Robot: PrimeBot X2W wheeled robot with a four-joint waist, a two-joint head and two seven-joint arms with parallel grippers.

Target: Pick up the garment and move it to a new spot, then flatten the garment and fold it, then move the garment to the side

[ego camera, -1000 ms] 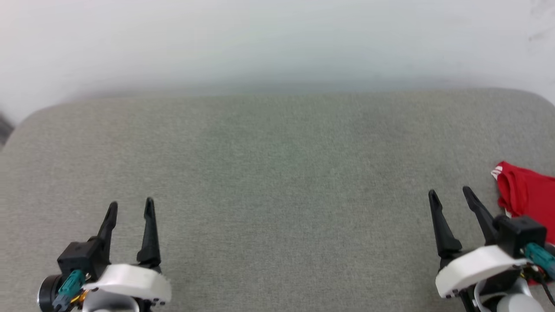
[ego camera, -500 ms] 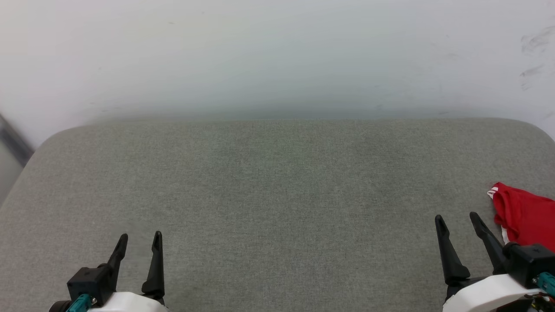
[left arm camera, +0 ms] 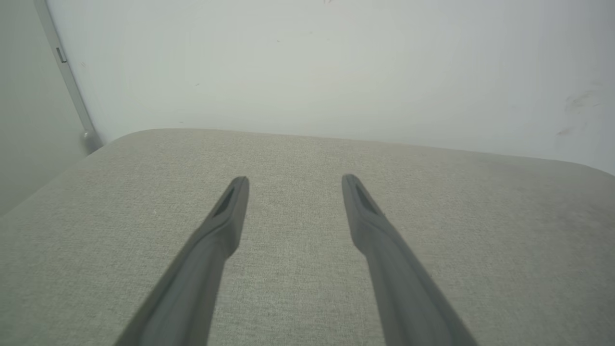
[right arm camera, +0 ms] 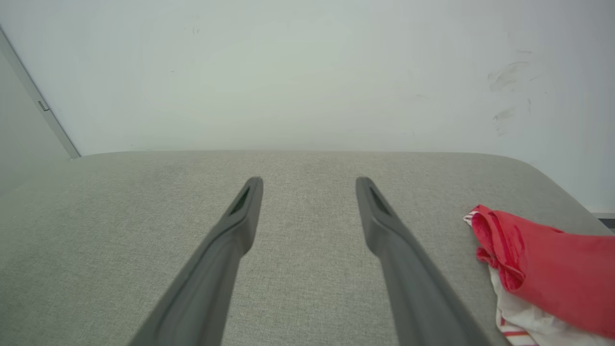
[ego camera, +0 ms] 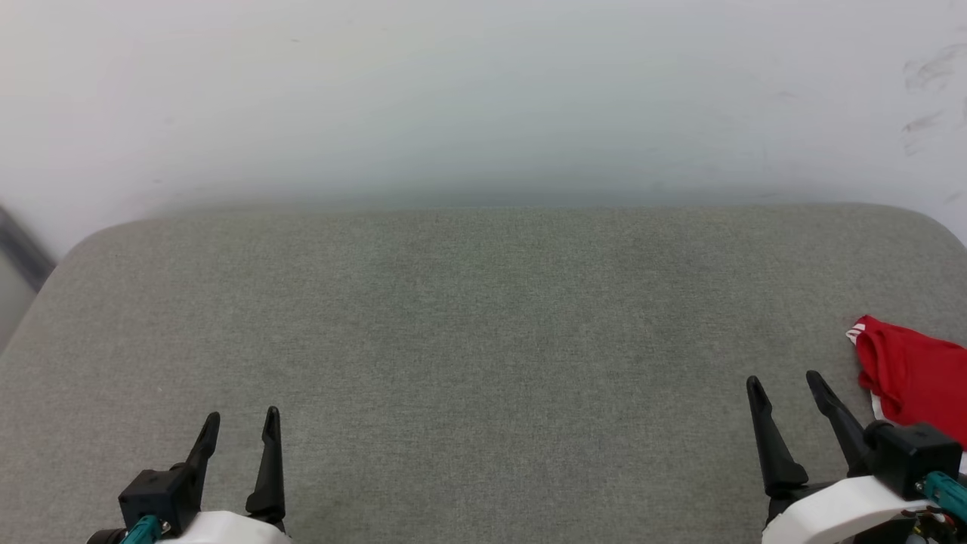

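The left gripper and the right gripper both have fingers wide and empty. The garment lies bunched at the right edge of the surface; a shallow pinch may push it off.

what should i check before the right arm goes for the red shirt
1. right gripper open and empty: ok, it is spread with nothing in it.
2. left gripper open and empty: ok.
3. right gripper lined up with the shirt: not ok, the shirt lies off to its right, apart from it.
4. whole shirt in view: not ok, it runs out of frame in the head view and the right wrist view.
5. grasp spot chosen: cannot tell, the shirt lies bunched on the grey cushion and which edge is which is unclear.
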